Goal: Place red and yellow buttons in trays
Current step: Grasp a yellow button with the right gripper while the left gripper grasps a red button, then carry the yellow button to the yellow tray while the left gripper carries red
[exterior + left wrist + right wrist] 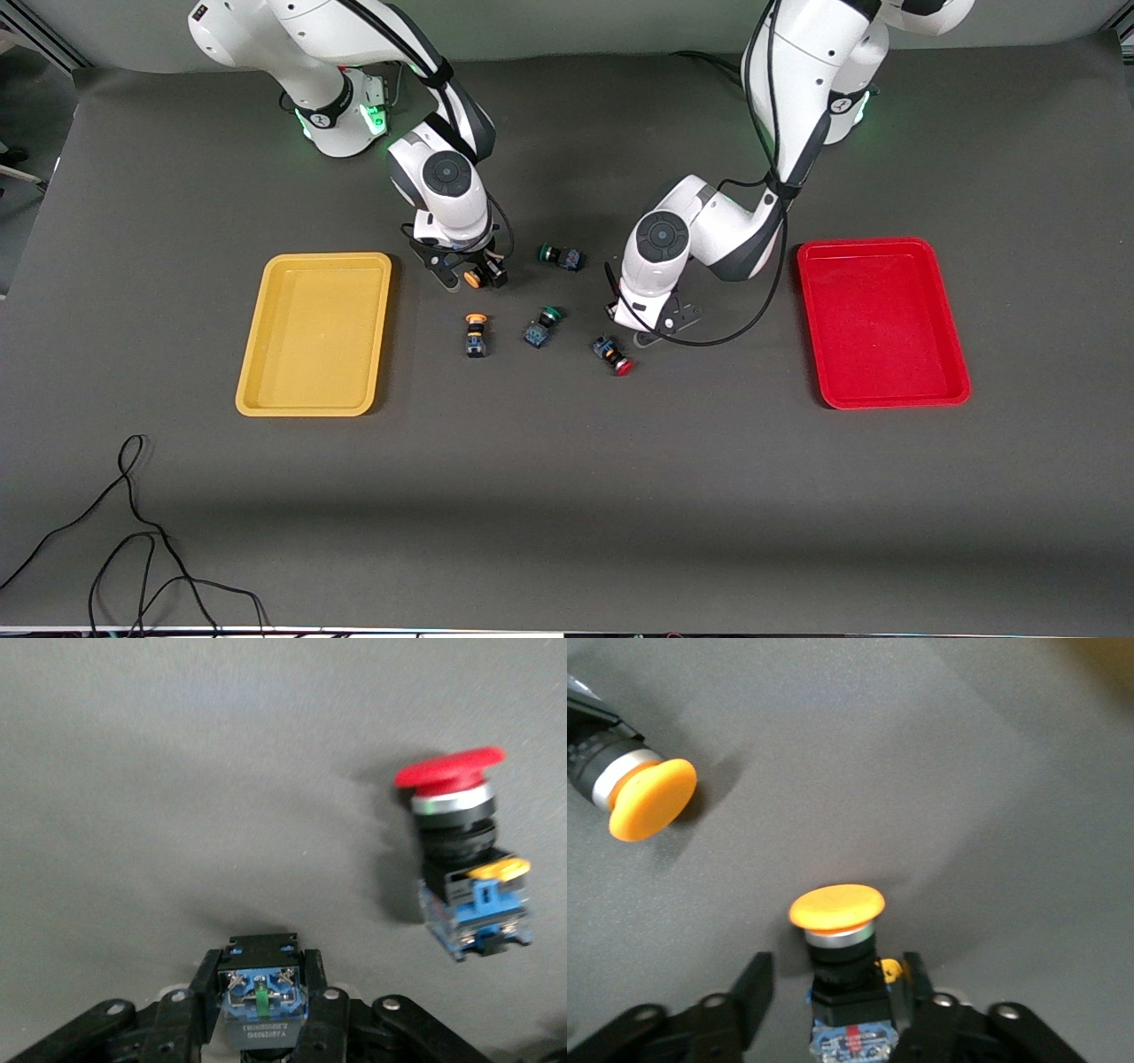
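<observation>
small printed text on a button's contact block

White arms (691, 235) with black joints, black cables, green-lit bases.

Yellow tray (314, 333), red tray (881, 321), dark grey table (567, 496) (black cable (133, 549)).

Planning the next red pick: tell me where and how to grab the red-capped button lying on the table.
Grip the red-capped button across its boxy black-and-blue body, coming straight down from above. It lies on its side, so the body's flat flanks face the fingers; the round mushroom cap would likely slip.
</observation>
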`<state>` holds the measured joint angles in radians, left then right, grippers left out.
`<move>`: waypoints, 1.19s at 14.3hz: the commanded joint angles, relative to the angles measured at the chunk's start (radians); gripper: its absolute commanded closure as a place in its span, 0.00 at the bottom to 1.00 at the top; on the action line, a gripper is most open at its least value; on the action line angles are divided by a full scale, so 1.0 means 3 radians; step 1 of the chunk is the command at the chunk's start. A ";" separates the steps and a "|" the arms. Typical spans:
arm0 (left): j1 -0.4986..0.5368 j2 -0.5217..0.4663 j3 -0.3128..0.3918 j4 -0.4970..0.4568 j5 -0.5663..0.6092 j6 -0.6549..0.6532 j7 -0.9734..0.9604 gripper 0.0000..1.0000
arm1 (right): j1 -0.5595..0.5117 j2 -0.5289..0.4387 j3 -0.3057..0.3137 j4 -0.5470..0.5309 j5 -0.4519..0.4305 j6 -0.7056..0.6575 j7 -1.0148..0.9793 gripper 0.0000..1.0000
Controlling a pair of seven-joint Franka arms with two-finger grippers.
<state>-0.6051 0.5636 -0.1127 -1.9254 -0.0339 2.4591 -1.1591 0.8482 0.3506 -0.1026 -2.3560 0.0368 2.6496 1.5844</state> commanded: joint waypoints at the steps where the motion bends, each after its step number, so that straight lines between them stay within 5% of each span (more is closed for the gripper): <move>1: 0.0083 -0.0231 0.0059 0.0077 0.0057 -0.0540 0.0175 1.00 | 0.0031 -0.0018 -0.0026 0.0035 0.0031 -0.0032 -0.0015 0.90; 3: 0.0359 -0.0451 0.0059 0.0093 0.0062 -0.1046 0.0670 1.00 | 0.0026 -0.0059 -0.0031 0.0071 0.0031 -0.0073 -0.0020 0.90; 6: 0.0865 -0.0692 0.0064 0.0026 0.0225 -0.1564 0.1407 1.00 | -0.0010 -0.0334 -0.0041 0.0499 0.0031 -0.1056 -0.0035 0.90; 10: 0.1417 -0.0841 0.0059 -0.0285 0.0650 -0.1565 0.2118 1.00 | -0.0015 -0.0549 -0.0363 0.1210 0.0046 -0.2233 -0.0581 0.90; 14: 0.1939 -0.0800 0.0064 -0.0474 0.0706 -0.1285 0.2932 1.00 | -0.0010 -0.0627 -0.1108 0.1594 0.0250 -0.2813 -0.1923 0.90; 17: 0.2072 -0.0815 0.0069 -0.0785 0.0839 -0.0927 0.2948 1.00 | -0.0010 -0.0622 -0.1737 0.1610 0.0205 -0.2814 -0.3252 0.90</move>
<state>-0.0010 0.3470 -0.0802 -2.0745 0.1900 2.1079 -0.2834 0.8376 0.1485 -0.5238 -1.8921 0.0850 1.8224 0.8354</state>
